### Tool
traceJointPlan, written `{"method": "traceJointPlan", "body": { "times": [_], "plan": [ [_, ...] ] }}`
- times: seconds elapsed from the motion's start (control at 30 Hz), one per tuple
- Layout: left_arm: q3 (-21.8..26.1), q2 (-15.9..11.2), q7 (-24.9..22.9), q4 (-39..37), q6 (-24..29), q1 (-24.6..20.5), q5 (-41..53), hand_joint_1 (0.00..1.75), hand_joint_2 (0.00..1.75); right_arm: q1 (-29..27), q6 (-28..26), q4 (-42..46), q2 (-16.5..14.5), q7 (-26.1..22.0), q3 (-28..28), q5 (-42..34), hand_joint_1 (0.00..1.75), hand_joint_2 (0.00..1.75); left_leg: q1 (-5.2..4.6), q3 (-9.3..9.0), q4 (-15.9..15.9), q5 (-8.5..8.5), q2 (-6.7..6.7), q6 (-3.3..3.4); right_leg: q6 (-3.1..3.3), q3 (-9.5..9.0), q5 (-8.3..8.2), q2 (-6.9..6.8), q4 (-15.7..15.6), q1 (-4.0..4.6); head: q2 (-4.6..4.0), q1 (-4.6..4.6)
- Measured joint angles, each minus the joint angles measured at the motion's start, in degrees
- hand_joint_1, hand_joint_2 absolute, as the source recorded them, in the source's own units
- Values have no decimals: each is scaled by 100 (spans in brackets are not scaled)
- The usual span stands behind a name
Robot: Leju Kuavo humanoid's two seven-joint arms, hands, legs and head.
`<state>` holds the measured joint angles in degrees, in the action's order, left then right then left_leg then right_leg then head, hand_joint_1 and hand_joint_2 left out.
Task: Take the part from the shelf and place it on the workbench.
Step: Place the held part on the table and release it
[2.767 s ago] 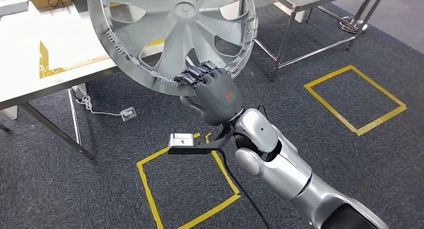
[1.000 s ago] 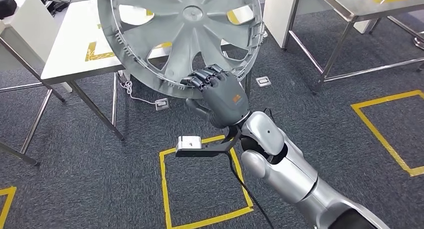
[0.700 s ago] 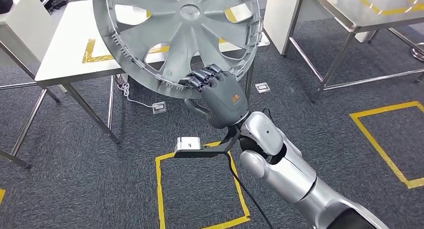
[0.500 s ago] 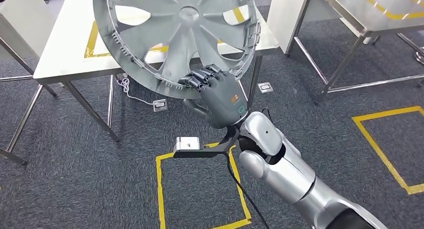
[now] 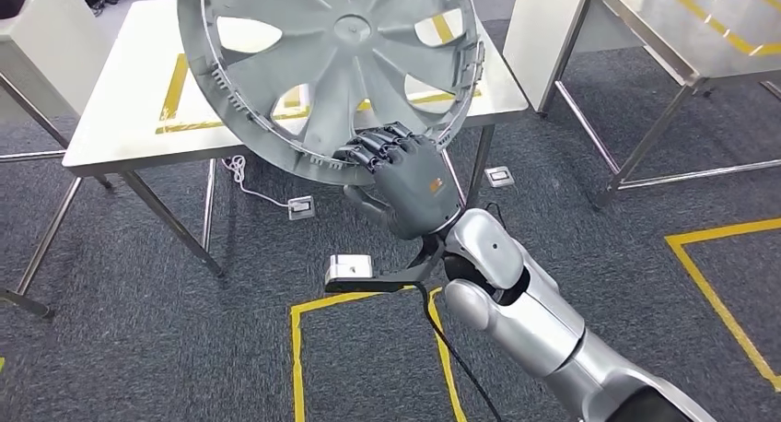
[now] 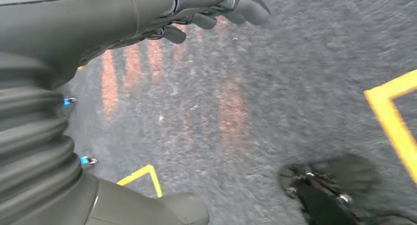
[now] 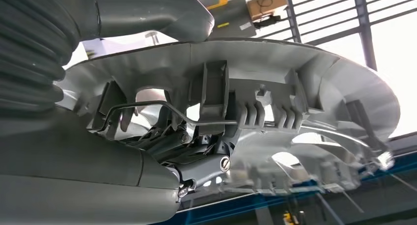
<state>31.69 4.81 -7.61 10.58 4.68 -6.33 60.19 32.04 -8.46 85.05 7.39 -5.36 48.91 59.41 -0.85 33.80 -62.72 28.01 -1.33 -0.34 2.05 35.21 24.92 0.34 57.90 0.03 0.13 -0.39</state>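
A large silver hubcap (image 5: pixel 322 63) is held up in front of me, its inner side with spokes and clips facing the camera. My right hand (image 5: pixel 405 178) grips its lower rim, fingers curled over the edge. The right wrist view shows the same rim (image 7: pixel 275 107) with its wire ring and clips, clamped between thumb and fingers. The white workbench (image 5: pixel 110 109) with yellow tape marks stands just behind the hubcap. My left hand (image 6: pixel 211 14) hangs over the grey carpet, fingers held open and holding nothing.
A steel table (image 5: pixel 681 35) with thin legs stands at the right. Yellow tape squares (image 5: pixel 368 348) mark the carpet below and at the right (image 5: pixel 728 284). A cable and floor sockets (image 5: pixel 299 206) lie under the workbench. A white cabinet edge (image 5: pixel 37 44) stands at the far left.
The whole view has shifted as I turned and stepped: the workbench now sits more centred behind the hubcap. The right hand keeps the same grip on the rim.
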Motion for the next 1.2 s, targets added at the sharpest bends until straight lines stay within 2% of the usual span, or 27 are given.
{"method": "traceJointPlan", "body": {
  "times": [0.03, 0.1, 0.13, 0.17, 0.2, 0.23, 0.27, 0.33, 0.37, 0.47, 0.53, 0.6, 0.63, 0.67, 0.7, 0.73, 0.77, 0.8, 0.83, 0.87, 0.9, 0.97, 1.03, 1.07, 1.13, 1.17, 1.2],
  "plan": [
    [0, 5, 2, 1, 0, -6, 1, 0, 175, -4, 0, -1, 2, 4, -1, -2, 175, 175, 19, 181, -305, 63, 32, -32, 10, -60, 37, -6, -14, -15, 0, -15],
    [0, 12, 0, 0, 0, -5, 2, 0, 175, -15, -4, -1, 9, -8, -2, -3, 175, 175, 75, 647, -994, 334, 71, -96, 7, -158, 131, -7, -17, -39, 0, -30],
    [0, 12, -2, 0, 0, 5, 2, 0, 175, -23, -9, -1, 15, -20, -2, -3, 175, 175, 104, 829, -1201, 460, 81, -122, -8, -222, 186, -3, -17, -55, 0, -31],
    [0, 11, -3, 0, 0, 15, 3, 0, 175, -29, -13, -1, 23, -34, -2, -3, 175, 175, 128, 929, -1251, 513, 89, -147, -25, -292, 242, 2, -17, -71, 0, -31],
    [0, 11, -3, 0, 0, 20, 3, 0, 175, -33, -16, -2, 32, -46, -2, -8, 175, 175, 150, 918, -1073, 424, 96, -173, -50, -381, 308, 5, -16, -92, 0, -32],
    [0, 10, -2, 0, 0, 20, 4, 0, 175, -33, -20, -2, 39, -55, -3, -16, 175, 175, 174, 823, -721, 199, 108, -199, -82, -482, 383, 4, -16, -116, 0, -31],
    [0, 12, -2, -2, -1, 23, 4, 0, 175, -31, -25, -4, 44, -61, -4, -26, 175, 175, 197, 699, -292, -126, 125, -223, -119, -564, 460, 0, -15, -129, 0, -35],
    [0, 18, 0, -9, -2, 20, 5, 0, 175, -17, -46, -9, 56, -67, -9, -44, 175, 175, 208, 530, 309, -535, 166, -197, -207, -684, 601, -3, -15, -139, 0, -62],
    [0, 22, -1, -12, -2, 21, 5, 0, 175, -8, -62, -11, 63, -73, -14, -46, 175, 175, 205, 510, 405, -601, 178, -150, -254, -716, 636, -2, -17, -129, 0, -72],
    [0, 26, 1, -7, -2, 18, 9, 0, 175, 9, -96, -13, 78, -91, -31, -49, 175, 175, 198, 428, 406, -529, 161, 25, -361, -733, 627, -10, 73, -135, 0, -58],
    [0, 26, 4, -1, -2, -5, 15, 0, 175, 15, -100, -16, 90, -90, -38, -62, 175, 175, 190, 331, 413, -455, 138, 111, -386, -460, 664, -15, 538, -143, 0, -40],
    [0, 21, 3, 1, -2, -25, 18, 0, 175, 5, -108, -27, 110, -91, -39, -70, 175, 175, 162, 250, 415, -363, 114, 167, -383, 63, 899, -14, 1275, -117, 0, -26],
    [0, 19, -1, 2, -3, -27, 14, 0, 175, -8, -113, -33, 120, -90, -39, -70, 175, 175, 143, 202, 413, -314, 101, 185, -370, 308, 1058, -13, 1554, -98, 0, -22],
    [0, 18, -5, 2, -3, -20, 9, 0, 175, -28, -120, -40, 127, -90, -39, -68, 175, 175, 120, 134, 412, -254, 85, 201, -344, 486, 1170, -12, 1680, -77, 0, -17],
    [0, 18, -10, 1, -4, -11, 3, 0, 175, -49, -124, -46, 130, -87, -39, -66, 175, 175, 93, 47, 411, -187, 70, 213, -301, 569, 1164, -12, 1607, -50, 0, -15],
    [0, 18, -14, 1, -4, -3, -3, 0, 175, -67, -128, -50, 132, -81, -39, -63, 175, 175, 63, -53, 410, -113, 56, 222, -241, 581, 1022, -11, 1377, -15, 1, -11],
    [0, 22, -17, 0, -4, 3, -6, 0, 175, -82, -130, -54, 132, -75, -39, -60, 175, 175, 34, -152, 412, -38, 45, 229, -165, 543, 740, -10, 1034, 28, 1, -8],
    [0, 33, -18, -8, -4, 5, -8, 0, 175, -91, -134, -58, 134, -70, -39, -56, 175, 175, 6, -235, 402, 34, 37, 226, -79, 497, 355, 1, 640, 86, 1, -15],
    [0, 40, -17, -13, -3, 5, -9, 0, 175, -96, -140, -62, 136, -67, -39, -50, 175, 175, -11, -289, 400, 97, 24, 214, -18, 457, 56, 15, 345, 130, 1, -23],
    [0, 45, -13, -16, -2, 5, -9, 0, 175, -100, -151, -64, 138, -68, -43, -42, 175, 175, -17, -316, 408, 155, 15, 194, 18, 423, -155, 27, 155, 164, 1, -34],
    [1, 47, -8, -21, -1, 9, -9, 0, 175, -104, -163, -67, 140, -69, -49, -34, 175, 175, -21, -346, 392, 183, 7, 168, 37, 396, -246, 40, 52, 185, 1, -44],
    [2, 29, 4, -12, 0, 19, -7, 0, 175, -111, -179, -66, 140, -62, -67, -22, 175, 175, -23, -393, 356, 206, 5, 117, 46, 276, -206, 47, 13, 160, 1, -40],
    [2, 32, 16, -6, 1, 10, -4, 0, 175, -129, -181, -66, 137, -41, -90, -14, 175, 175, -30, -317, 80, 242, 29, 53, 75, 121, -135, 40, -23, 112, 0, -52],
    [2, 31, 20, -2, 1, -2, -2, 0, 175, -142, -180, -66, 135, -28, -102, -4, 175, 175, -19, -169, -180, 314, 44, 14, 84, 50, -93, 34, -32, 91, 0, -60],
    [2, 34, 15, -1, 2, -15, -1, 0, 175, -184, -184, -66, 133, -14, -120, 34, 175, 175, 39, 266, -819, 572, 69, -66, 91, -48, 11, 30, -32, 77, 0, -79],
    [2, 30, 8, 0, 3, -7, 0, 0, 175, -213, -186, -66, 133, -10, -125, 55, 175, 175, 67, 459, -1034, 672, 76, -98, 85, -98, 61, 37, -30, 69, 0, -79],
    [2, 29, 2, 0, 3, 3, 2, 0, 175, -247, -188, -66, 133, -10, -131, 81, 175, 175, 90, 584, -1100, 682, 81, -123, 70, -161, 119, 45, -27, 57, 0, -79]
  ]
}}
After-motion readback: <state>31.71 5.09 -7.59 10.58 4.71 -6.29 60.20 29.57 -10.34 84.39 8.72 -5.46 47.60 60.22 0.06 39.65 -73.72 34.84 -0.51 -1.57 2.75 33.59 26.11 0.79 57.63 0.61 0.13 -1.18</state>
